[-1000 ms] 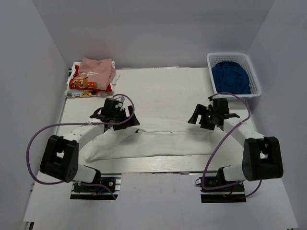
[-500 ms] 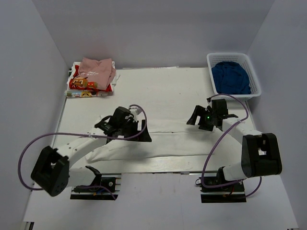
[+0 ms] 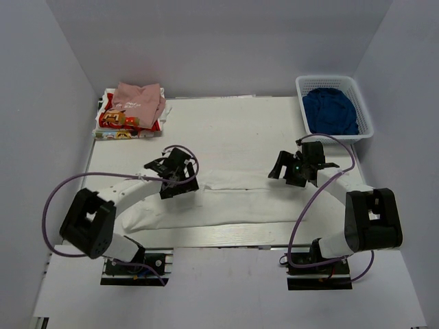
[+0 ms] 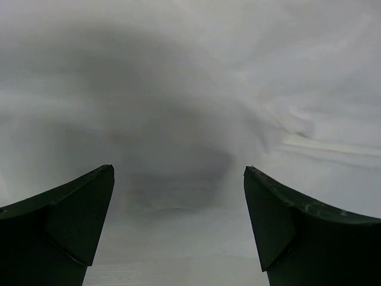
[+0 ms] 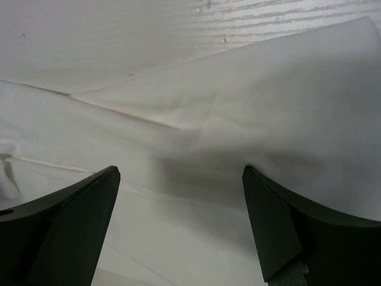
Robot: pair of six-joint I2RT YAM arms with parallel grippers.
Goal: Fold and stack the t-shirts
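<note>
my left gripper (image 3: 178,182) and right gripper (image 3: 297,169), both spread wide and empty, over the white shirt (image 3: 240,204), a long band across the near table (image 3: 226,130). limp, light cloth, likely to sag; i judge its far folded edge the best hold.

**Colours on my table**

My left pincer (image 4: 178,168) and right pincer (image 5: 180,168) are black, over a plain white t-shirt (image 3: 233,202). Far left, a pale pink shirt (image 3: 139,98) sits on a red-and-yellow printed shirt (image 3: 116,121). Far right, deep blue cloth (image 3: 331,110) fills a white lattice basket (image 3: 326,78)
</note>
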